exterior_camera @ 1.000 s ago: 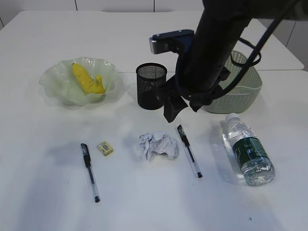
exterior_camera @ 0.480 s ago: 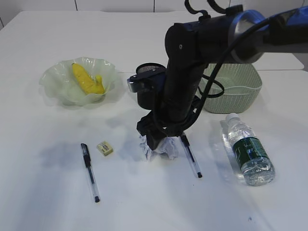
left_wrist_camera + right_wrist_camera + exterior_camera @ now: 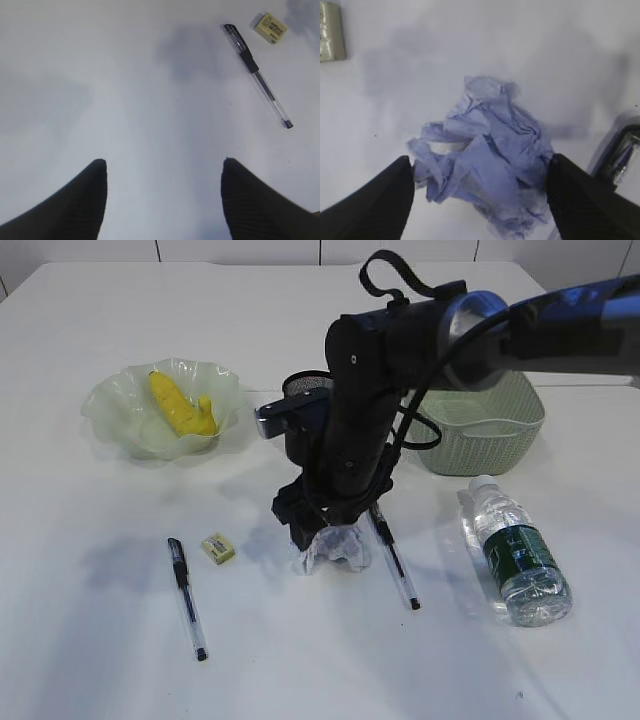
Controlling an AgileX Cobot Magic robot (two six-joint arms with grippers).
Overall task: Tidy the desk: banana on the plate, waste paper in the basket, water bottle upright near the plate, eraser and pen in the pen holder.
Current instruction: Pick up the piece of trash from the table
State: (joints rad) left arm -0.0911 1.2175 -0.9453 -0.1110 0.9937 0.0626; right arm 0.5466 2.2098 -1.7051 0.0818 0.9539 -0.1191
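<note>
The crumpled waste paper (image 3: 337, 549) lies on the table at mid-front. My right gripper (image 3: 318, 530) is down over it. In the right wrist view the paper (image 3: 490, 150) sits between the wide-open jaws of that gripper (image 3: 481, 165), reaching both fingers. My left gripper (image 3: 163, 162) is open and empty above bare table; it does not show in the exterior view. The banana (image 3: 180, 405) lies in the green plate (image 3: 110, 400). The water bottle (image 3: 515, 552) lies on its side at right. The eraser (image 3: 218, 548) and two pens (image 3: 187, 597) (image 3: 393, 555) lie on the table.
The black mesh pen holder (image 3: 305, 388) stands behind my right arm. The green basket (image 3: 490, 430) is at back right. The left wrist view shows a pen (image 3: 257, 75) and the eraser (image 3: 270, 27); the right wrist view shows the eraser (image 3: 330, 32) and a pen (image 3: 620, 155).
My right arm has swung down and left from beside the pen holder and basket onto the waste paper. The jaws now flank the paper. Nothing else has moved.
</note>
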